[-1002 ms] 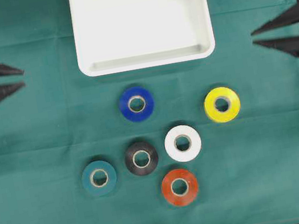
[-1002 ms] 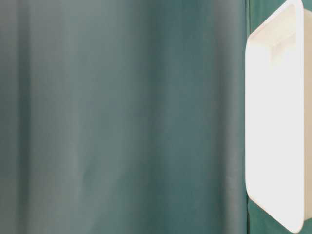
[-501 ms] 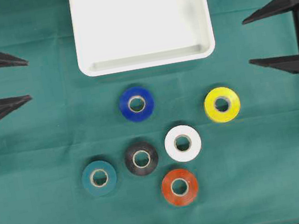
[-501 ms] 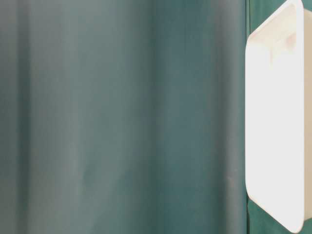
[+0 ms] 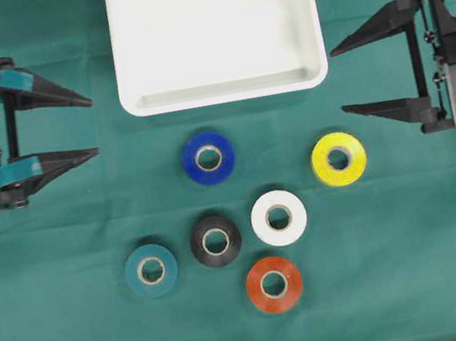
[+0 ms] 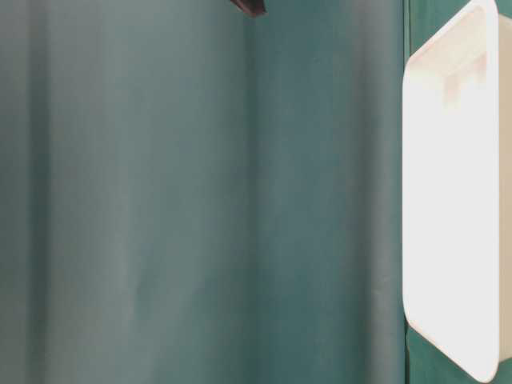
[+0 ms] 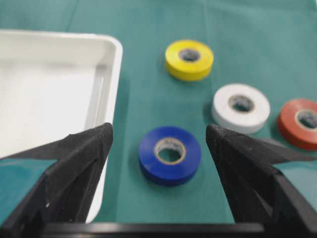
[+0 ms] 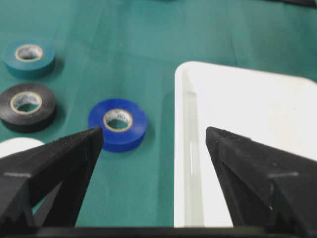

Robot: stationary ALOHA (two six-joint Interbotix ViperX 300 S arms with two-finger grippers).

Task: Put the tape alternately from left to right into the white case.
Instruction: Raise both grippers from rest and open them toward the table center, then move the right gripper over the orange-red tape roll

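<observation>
Both the left gripper [image 5: 93,123] and right gripper [image 5: 338,80] stand spread wide and empty, apparently readied for the six small vinyl tape rolls [image 5: 208,157] lying loose mid-cloth below the empty shallow white plastic case [image 5: 225,91] at the cloth's far edge.

- The white case [image 5: 225,93], a shallow rectangular tray with rounded corners and a raised rim, is being seen lying flat at the far middle, with nothing in it.
- Six rolls of tape, each lying flat with its pale core facing up, are being shown in front of the case, none touching another.
- The blue roll [image 5: 208,158] is lying nearest the case, just before its front rim.
- The yellow roll [image 5: 338,159] is lying off to the right.
- The white roll [image 5: 279,218] and the black roll [image 5: 216,241] are lying side by side.
- The teal roll [image 5: 151,271] is lying furthest left.
- The orange-red roll [image 5: 274,285] is lying nearest the front edge.
</observation>
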